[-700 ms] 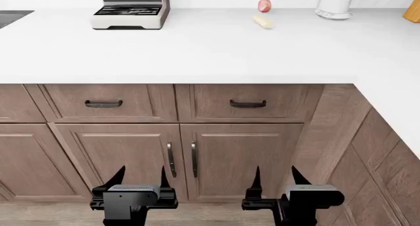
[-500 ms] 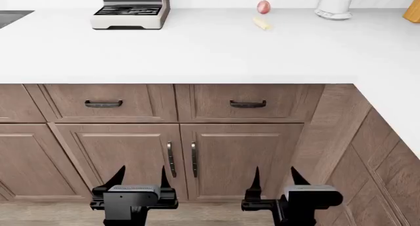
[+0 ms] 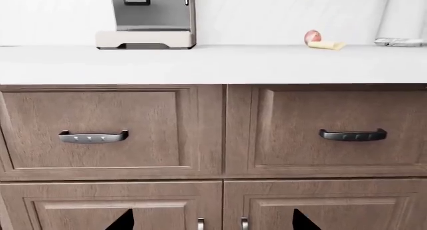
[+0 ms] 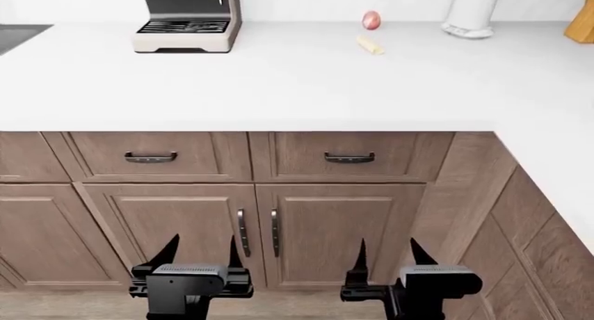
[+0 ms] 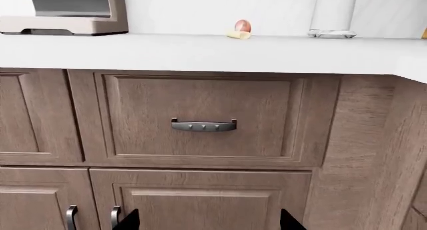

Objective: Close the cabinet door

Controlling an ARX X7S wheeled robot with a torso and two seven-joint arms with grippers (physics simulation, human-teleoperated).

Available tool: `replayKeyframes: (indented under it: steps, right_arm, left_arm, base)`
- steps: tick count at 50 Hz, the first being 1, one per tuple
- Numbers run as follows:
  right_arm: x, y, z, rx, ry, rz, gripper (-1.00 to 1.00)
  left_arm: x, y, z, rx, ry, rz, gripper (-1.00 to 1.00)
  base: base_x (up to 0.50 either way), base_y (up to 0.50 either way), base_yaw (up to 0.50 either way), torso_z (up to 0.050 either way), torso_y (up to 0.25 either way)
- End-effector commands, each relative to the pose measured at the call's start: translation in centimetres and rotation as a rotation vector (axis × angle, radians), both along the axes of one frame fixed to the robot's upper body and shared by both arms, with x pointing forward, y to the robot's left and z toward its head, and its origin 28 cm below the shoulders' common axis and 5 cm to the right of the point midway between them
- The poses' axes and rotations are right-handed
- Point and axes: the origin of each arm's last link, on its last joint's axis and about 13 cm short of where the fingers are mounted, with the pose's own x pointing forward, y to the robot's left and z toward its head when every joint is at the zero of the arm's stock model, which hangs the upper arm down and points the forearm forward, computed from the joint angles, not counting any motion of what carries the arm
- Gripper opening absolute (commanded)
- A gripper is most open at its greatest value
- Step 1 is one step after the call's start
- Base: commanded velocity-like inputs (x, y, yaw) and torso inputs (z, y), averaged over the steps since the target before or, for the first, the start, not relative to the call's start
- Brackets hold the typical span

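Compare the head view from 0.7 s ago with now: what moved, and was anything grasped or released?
Only the view shifted: the countertop, coffee machine and drawer handles sit lower in the head picture, as if the camera tilted up or backed off slightly. The left gripper and right gripper stay open, empty and low in front of the lower cabinet doors, which look shut. Nothing was grasped or released.

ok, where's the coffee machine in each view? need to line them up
Head view: coffee machine at the back of the counter, upper left of the picture.
Left wrist view: coffee machine on the counter above the left drawer, its top cut off.
Right wrist view: coffee machine at the picture's corner, only partly in frame.
Shared landmark: the small red onion beside a pale yellow piece, in all three.
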Motion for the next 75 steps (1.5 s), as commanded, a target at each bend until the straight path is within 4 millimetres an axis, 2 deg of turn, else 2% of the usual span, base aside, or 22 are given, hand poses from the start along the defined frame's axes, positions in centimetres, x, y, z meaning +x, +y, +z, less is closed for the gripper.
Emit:
replayKeyframes:
  steps: [1, 5, 9, 14, 24, 30, 34, 41, 46, 62, 66, 75]
  right_arm:
    - [0.0, 0.0, 0.0, -0.013, -0.01, 0.0, 1.0]
    - [0.2, -0.1, 0.8, -0.056, -0.043, -0.011, 1.0]
    - [0.6, -0.8, 2.9, -0.057, -0.074, -0.033, 1.0]
    - [1.4, -1.8, 6.6, -0.071, -0.141, -0.066, 1.0]
    - [2.3, -3.0, 16.0, -0.098, -0.298, -0.065, 1.0]
    - [2.4, -3.4, 20.4, -0.111, -0.385, -0.074, 1.0]
    - [2.3, -3.6, 22.5, -0.102, -0.417, -0.074, 1.0]
    - [2.2, -3.8, 25.4, -0.122, -0.467, -0.079, 1.0]
    - [1.8, -4.1, 26.6, -0.107, -0.497, -0.101, 1.0]
    - [-0.9, -4.3, 31.3, -0.061, -0.658, -0.101, 1.0]
    - [-1.1, -4.4, 31.8, -0.063, -0.675, -0.101, 1.0]
    - [-2.3, -4.7, 32.0, -0.047, -0.706, -0.098, 1.0]
  left_arm:
    - [0.0, 0.0, 0.1, -0.011, 0.005, -0.006, 1.0]
    - [0.3, 0.4, 0.8, -0.034, 0.003, 0.014, 1.0]
    - [0.9, 1.2, 2.6, -0.041, -0.039, 0.05, 1.0]
    - [1.7, 2.4, 5.6, -0.034, -0.106, 0.084, 1.0]
    - [3.1, 3.6, 13.4, -0.006, -0.276, 0.079, 1.0]
    - [3.4, 3.8, 17.6, 0.005, -0.356, 0.054, 1.0]
    - [3.5, 3.9, 19.9, -0.001, -0.396, 0.051, 1.0]
    - [3.3, 4.3, 23.1, 0.006, -0.451, 0.058, 1.0]
    - [2.8, 4.7, 24.7, -0.01, -0.482, 0.069, 1.0]
    - [0.4, 4.9, 29.6, -0.006, -0.64, 0.078, 1.0]
    - [0.3, 5.0, 30.1, -0.004, -0.646, 0.079, 1.0]
    - [-0.2, 5.4, 29.7, 0.006, -0.708, 0.126, 1.0]
  base:
    - [0.0, 0.0, 0.0, 0.05, 0.006]
    - [0.0, 0.0, 0.0, 0.05, 0.005]
    - [0.0, 0.0, 0.0, 0.05, 0.006]
    - [0.0, 0.0, 0.0, 0.05, 0.001]
    - [0.0, 0.0, 0.0, 0.05, 0.0]
    - [0.0, 0.0, 0.0, 0.05, 0.0]
    - [0.0, 0.0, 0.0, 0.05, 0.0]
    - [0.0, 0.0, 0.0, 0.05, 0.0]
    - [0.0, 0.0, 0.0, 0.05, 0.0]
    - [0.0, 0.0, 0.0, 0.05, 0.0]
    - [0.0, 0.0, 0.0, 0.05, 0.0]
    - [0.0, 0.0, 0.0, 0.011, 0.0]
